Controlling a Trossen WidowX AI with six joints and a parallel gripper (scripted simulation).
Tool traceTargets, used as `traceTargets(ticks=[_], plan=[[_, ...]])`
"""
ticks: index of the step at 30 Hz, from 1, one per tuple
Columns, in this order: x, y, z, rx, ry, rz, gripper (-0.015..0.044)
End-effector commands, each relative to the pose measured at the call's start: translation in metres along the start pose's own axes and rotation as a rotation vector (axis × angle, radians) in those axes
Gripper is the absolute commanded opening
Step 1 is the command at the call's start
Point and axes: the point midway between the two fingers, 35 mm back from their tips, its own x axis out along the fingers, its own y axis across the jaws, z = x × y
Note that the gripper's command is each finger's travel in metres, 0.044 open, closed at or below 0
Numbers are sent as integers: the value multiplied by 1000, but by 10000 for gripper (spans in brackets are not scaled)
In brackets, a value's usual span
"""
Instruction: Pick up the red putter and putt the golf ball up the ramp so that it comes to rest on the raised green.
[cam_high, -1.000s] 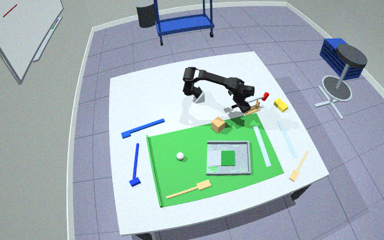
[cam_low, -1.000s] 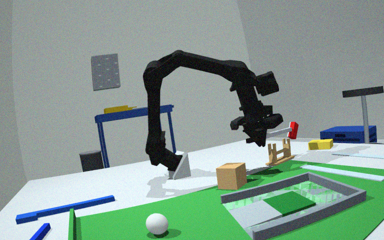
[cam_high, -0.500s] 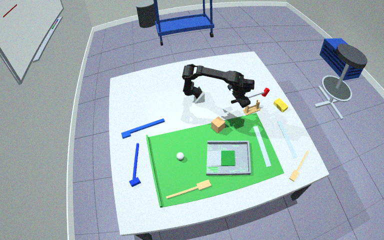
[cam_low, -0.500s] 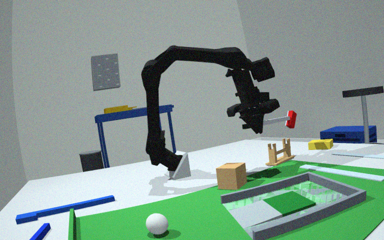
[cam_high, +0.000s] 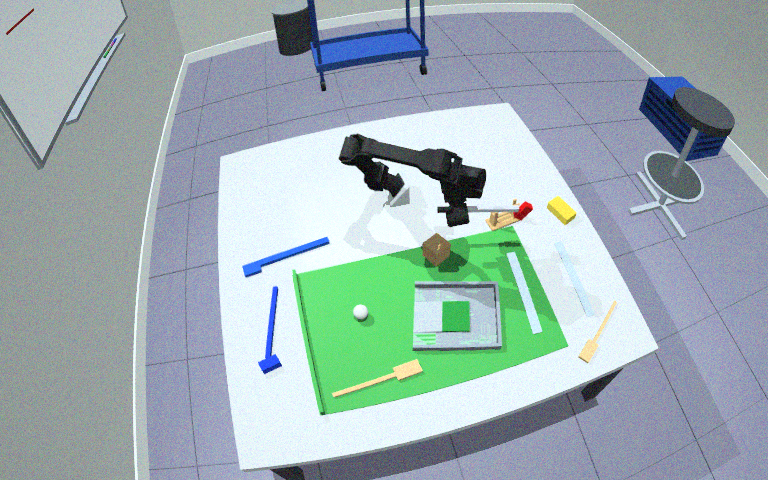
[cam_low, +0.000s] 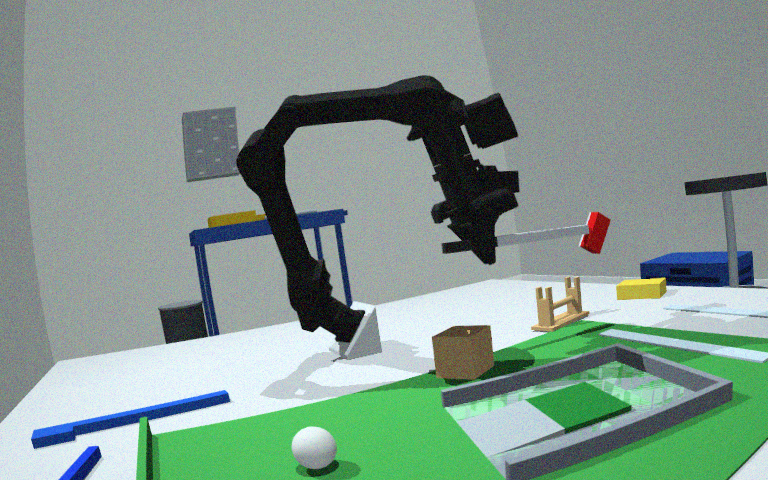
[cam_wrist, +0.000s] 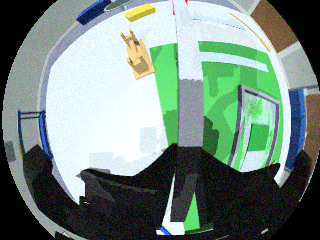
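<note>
My gripper (cam_high: 457, 216) (cam_low: 488, 249) (cam_wrist: 182, 147) is shut on the dark grip of the red putter (cam_high: 492, 210) (cam_low: 540, 234) (cam_wrist: 190, 110). The putter is in the air, its pale shaft nearly level and its red head (cam_high: 523, 210) (cam_low: 595, 232) pointing right in the top and exterior views, above the wooden rack (cam_high: 501, 222) (cam_low: 560, 320) (cam_wrist: 142, 67). The white golf ball (cam_high: 360, 311) (cam_low: 314, 447) rests on the green mat (cam_high: 368, 350) (cam_low: 226, 447), left of the pale ramp (cam_high: 427, 315) (cam_low: 504, 424). The raised green (cam_high: 455, 315) (cam_low: 580, 404) (cam_wrist: 258, 137) lies inside grey walls. The fingers partly hide the grip.
A wooden cube (cam_high: 436, 249) (cam_low: 463, 353) stands at the mat's back edge, below the arm. A yellow block (cam_high: 561, 210) (cam_low: 641, 288) (cam_wrist: 140, 12) lies beyond the rack. Blue clubs (cam_high: 294, 252) (cam_high: 271, 328) lie left; wooden clubs (cam_high: 407, 370) (cam_high: 587, 349) lie front and right.
</note>
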Motion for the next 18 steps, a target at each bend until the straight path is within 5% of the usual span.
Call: traceTargets(ticks=[1,18], plan=[[-13,-15,-23,139,-11,-24,0],[-45,-56,-130,712,-21,-109,0]])
